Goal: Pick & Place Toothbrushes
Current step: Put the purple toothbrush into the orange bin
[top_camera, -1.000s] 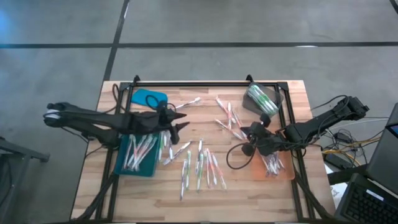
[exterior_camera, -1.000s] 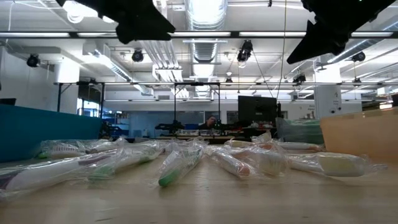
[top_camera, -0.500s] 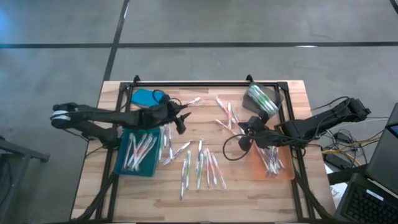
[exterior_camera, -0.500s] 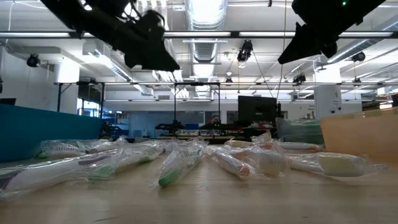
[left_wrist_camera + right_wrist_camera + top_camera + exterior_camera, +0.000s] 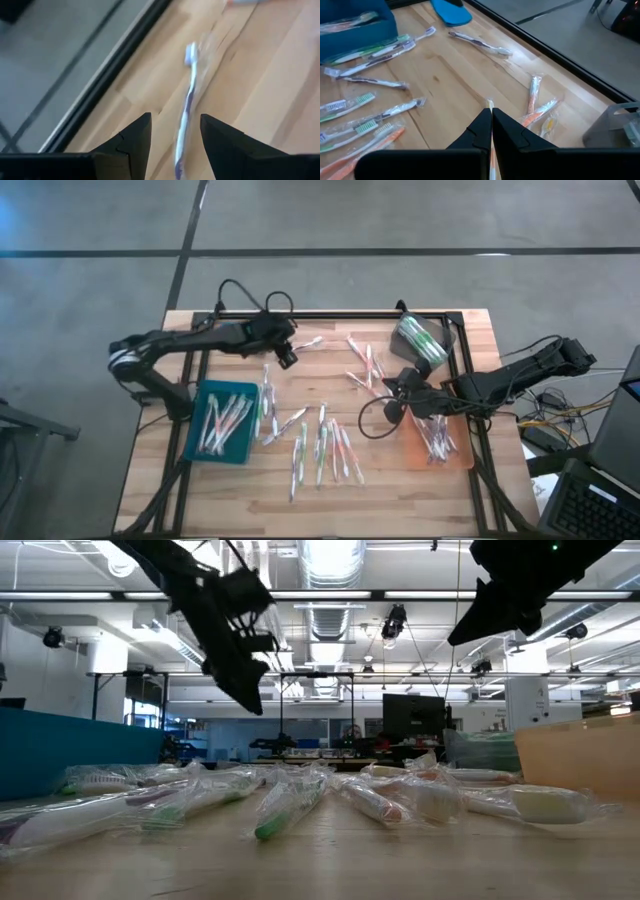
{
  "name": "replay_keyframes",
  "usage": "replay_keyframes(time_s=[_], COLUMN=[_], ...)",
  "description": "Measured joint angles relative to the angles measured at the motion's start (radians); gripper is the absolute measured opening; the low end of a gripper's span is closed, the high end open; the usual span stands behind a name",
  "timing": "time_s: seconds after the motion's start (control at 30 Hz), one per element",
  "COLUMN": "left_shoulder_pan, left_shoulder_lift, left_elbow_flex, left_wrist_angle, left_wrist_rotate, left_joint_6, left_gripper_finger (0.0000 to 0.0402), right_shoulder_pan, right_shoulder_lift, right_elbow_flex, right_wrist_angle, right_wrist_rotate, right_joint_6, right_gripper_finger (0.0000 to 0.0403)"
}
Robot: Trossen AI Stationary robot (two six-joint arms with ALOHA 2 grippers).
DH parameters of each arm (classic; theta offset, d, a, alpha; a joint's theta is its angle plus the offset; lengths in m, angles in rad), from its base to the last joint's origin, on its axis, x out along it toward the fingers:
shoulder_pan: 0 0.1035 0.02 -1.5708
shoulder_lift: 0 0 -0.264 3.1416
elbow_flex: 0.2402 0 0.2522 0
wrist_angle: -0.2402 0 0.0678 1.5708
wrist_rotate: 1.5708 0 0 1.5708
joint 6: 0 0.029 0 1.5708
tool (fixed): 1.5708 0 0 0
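Several toothbrushes (image 5: 320, 442) in clear wrappers lie scattered on the wooden table, and they also show in the low view (image 5: 290, 808). One white and purple toothbrush (image 5: 187, 102) lies near the far edge (image 5: 306, 343). My left gripper (image 5: 172, 137) hangs open just above and short of it (image 5: 288, 356), tipped downward, touching nothing. My right gripper (image 5: 490, 120) is shut and hovers over the table's right middle (image 5: 393, 388), above orange toothbrushes (image 5: 536, 107). A pale sliver shows in the slit between its fingers; I cannot tell whether it is held.
A teal tray (image 5: 196, 442) at the left and an orange tray (image 5: 465, 460) at the right both hold toothbrushes. A grey bin (image 5: 440, 340) stands at the far right, a blue object (image 5: 232, 335) at the far left. A black frame rail (image 5: 330, 314) runs along the far edge.
My left gripper has swung from beside the teal tray toward the table's far edge, sunk lower and tipped its fingers downward, staying open.
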Motion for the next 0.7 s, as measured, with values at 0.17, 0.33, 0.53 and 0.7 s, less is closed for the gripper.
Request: replay_keyframes(time_s=[0.17,0.33,0.53,0.7], left_shoulder_pan=[0.031,0.033,0.035,0.035], left_shoulder_lift=[0.135,0.265,0.366,0.387], left_elbow_flex=[0.108,0.231,0.331,0.349], left_wrist_angle=[-0.123,-0.259,-0.332,-0.332], left_wrist_rotate=[-0.001,0.006,0.008,0.098], left_joint_6=[0.012,0.052,0.075,0.080], left_gripper_finger=[0.0175,0.0175,0.0175,0.0175], right_shoulder_pan=[0.000,0.000,0.000,0.000], right_shoulder_lift=[0.000,0.000,0.000,0.000], right_elbow_flex=[-0.004,-0.011,-0.043,-0.072], right_wrist_angle=[0.000,0.000,0.002,0.002], right_wrist_rotate=[-0.001,-0.029,-0.052,-0.068], right_joint_6=[0.000,0.002,0.013,0.025], right_gripper_finger=[0.0009,0.0009,0.0009,0.0009])
